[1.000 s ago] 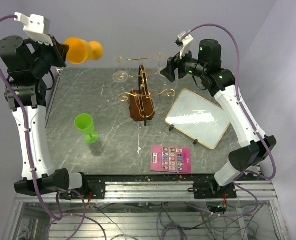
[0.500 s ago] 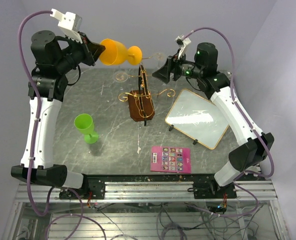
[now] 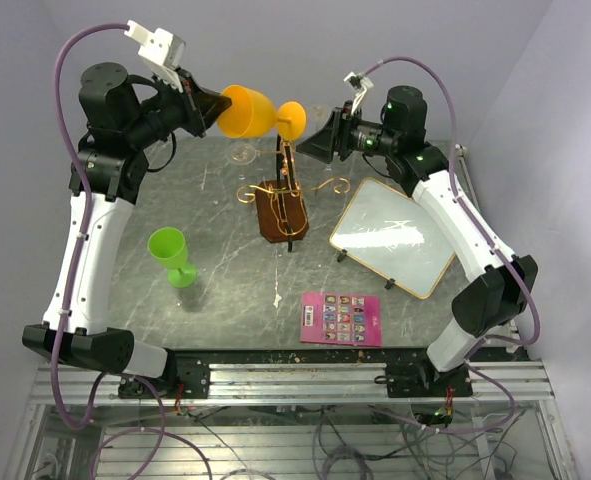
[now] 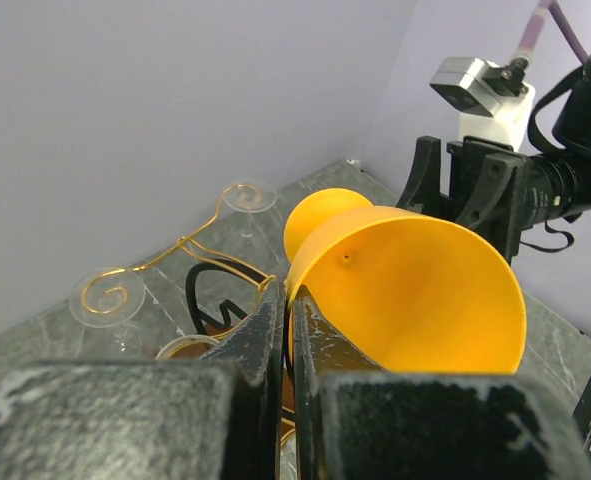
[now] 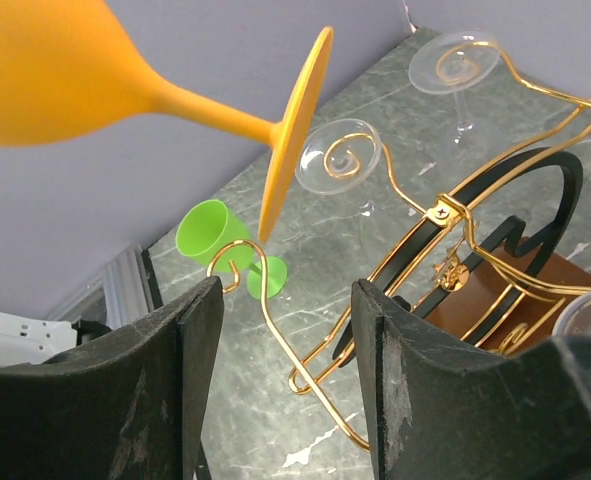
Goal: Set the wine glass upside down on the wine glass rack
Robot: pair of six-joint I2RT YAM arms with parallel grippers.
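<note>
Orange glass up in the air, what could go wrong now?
1. The left hand pinches only the thin rim of the orange glass, held sideways, so it might slip or twist.
2. Its foot hangs close to the gold rack and the clear glasses on it; a bump could knock them.
3. The right hand is open near the foot and might miss it.

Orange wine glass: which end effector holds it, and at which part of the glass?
The left end effector grips the orange wine glass at the rim of its bowl, pinching the wall. The right end effector is open and holds nothing.
</note>
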